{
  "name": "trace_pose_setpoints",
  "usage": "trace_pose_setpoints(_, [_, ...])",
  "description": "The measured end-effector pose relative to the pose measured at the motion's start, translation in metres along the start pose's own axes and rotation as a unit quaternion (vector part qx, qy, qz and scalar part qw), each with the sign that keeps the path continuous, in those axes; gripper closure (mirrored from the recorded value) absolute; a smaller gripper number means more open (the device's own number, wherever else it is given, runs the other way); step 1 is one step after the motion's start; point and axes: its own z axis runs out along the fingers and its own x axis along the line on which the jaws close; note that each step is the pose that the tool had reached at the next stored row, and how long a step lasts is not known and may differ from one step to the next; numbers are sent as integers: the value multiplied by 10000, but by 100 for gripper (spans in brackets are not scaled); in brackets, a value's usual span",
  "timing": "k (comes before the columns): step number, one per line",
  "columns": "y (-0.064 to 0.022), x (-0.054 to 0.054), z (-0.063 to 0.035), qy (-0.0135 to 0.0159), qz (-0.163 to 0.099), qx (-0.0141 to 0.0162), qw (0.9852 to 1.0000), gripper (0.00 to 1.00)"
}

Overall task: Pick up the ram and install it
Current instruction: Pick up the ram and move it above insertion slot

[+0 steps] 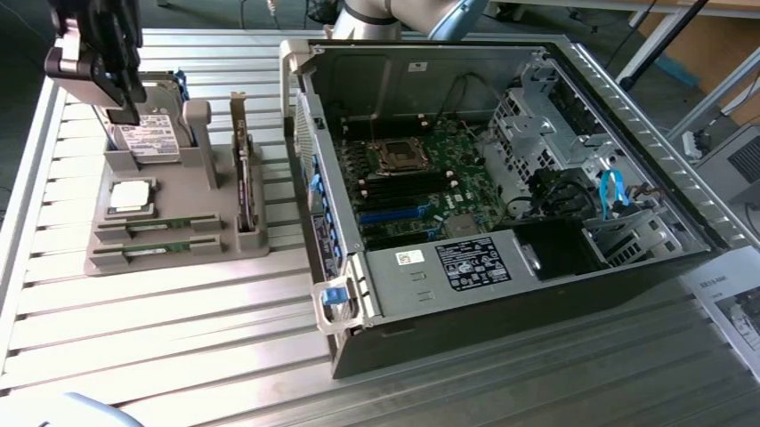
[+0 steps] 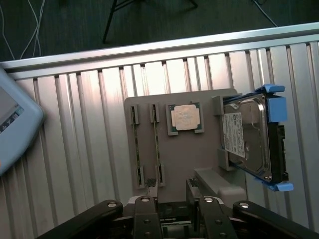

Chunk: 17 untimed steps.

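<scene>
Two green sticks stand on edge and parallel in the slots of a grey holder (image 1: 178, 264) (image 2: 184, 159). The holder sits on the slatted table (image 1: 155, 356), close to the table's edge at the exterior view's left.

The gripper (image 1: 123, 108) (image 2: 172, 190) hangs in the air over the holder's far end, above the hard drive (image 1: 149, 140) (image 2: 249, 139). Its fingers are spread apart, with nothing between them and nothing touched. The drive stands tilted in its cradle at that end, with blue rails on its sides.

Just beside the drive, toward the middle of the holder, a square silver processor (image 1: 131, 196) (image 2: 185, 118) rests flat in its recess. Next comes the ram (image 1: 158, 225) (image 2: 156, 147), seated in the slot nearer the processor. A second ram stick (image 1: 152, 253) (image 2: 135, 149) stands along the holder's edge farthest from the drive.

A dark expansion card (image 1: 246, 182) stands on edge along the holder's side that faces the computer case (image 1: 392, 334).

The case lies open on the table near the holder. Inside it are the motherboard (image 1: 433, 178), a bare processor socket (image 1: 398, 158) and a blue cable (image 1: 611, 191). At the table's corner on the exterior view's right lies a printed sheet (image 1: 731, 307).
</scene>
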Motion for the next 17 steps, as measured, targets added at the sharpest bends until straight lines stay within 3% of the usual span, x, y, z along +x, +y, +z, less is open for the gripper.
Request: trace_pose_setpoints(17, [-6, 4, 142, 0, 0, 0, 10000, 64])
